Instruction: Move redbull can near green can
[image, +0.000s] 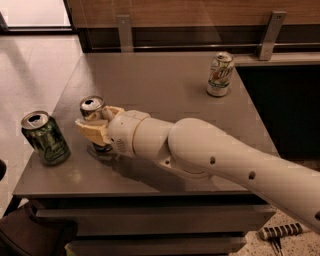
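Note:
The redbull can (92, 106) stands upright near the table's left front; only its silver top and a bit of its base show. My gripper (96, 127) is opening at the redbull can, its tan fingers (91, 131) around the can's middle. The green can (45, 137), dark green with a silver open top, stands upright at the table's left edge, a short gap to the left of the gripper. My white arm (210, 160) comes in from the lower right.
A white-and-green can with red marks (220, 74) stands at the back right of the grey table (160, 85). A wooden wall with metal brackets runs behind. Tiled floor lies to the left, a dark drop to the right.

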